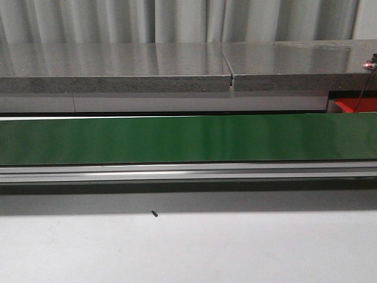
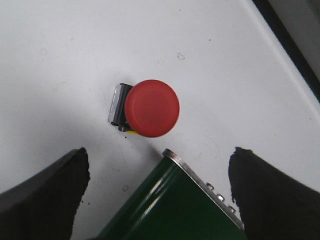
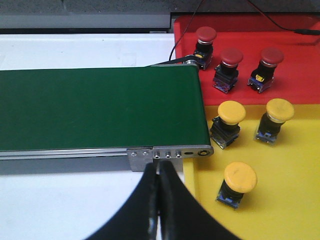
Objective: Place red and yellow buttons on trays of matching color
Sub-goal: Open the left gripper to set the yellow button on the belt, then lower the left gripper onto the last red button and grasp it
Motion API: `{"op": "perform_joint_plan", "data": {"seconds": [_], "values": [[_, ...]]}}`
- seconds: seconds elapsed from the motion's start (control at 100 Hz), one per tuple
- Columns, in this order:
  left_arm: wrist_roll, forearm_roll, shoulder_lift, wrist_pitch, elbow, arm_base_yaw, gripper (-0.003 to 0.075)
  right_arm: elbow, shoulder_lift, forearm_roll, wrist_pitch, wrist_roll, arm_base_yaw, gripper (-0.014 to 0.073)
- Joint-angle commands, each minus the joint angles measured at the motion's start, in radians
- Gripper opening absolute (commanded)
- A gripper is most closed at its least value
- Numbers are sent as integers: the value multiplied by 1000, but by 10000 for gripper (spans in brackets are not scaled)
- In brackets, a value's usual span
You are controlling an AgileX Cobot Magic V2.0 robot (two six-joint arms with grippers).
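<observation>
The left end effector [image 2: 157,192] hangs spread above a lone red button [image 2: 151,108] lying on the white table [image 2: 60,60], just beside the end of the green conveyor belt [image 2: 170,210]. To grip well, it should descend centred so both fingers straddle the button's body, clear of the belt frame. The right end effector [image 3: 159,200] is pressed together, empty. Beyond it, three yellow buttons [image 3: 232,112] stand on the yellow tray [image 3: 290,200], three red ones farther on the red tray [image 3: 300,75].

Even, fairly bright light; soft glare streaks on the green belt [image 1: 188,138]; a dark shadow band beneath its rail; near wrist-view fingers blurred
</observation>
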Motion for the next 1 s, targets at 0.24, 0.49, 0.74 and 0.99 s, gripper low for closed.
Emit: {"op": "perform_joint_plan", "data": {"seconds": [0.24,0.49,0.74,0.99], "values": [[-18,-56,79,-111,-66,-3,564,-23,3,-11,-67,-1,2,-67],[-13,-100,130,-163,-72,-3,564,-23,3,-11,-67,-1,2,-67],[-4,-100,135,-207,-78,-3,363,-23,3,-11,-67,-1,2,-67],[25,-90,114,-187,-78,-3,110,-23,3,-11,-67,-1,2,-67]]}}
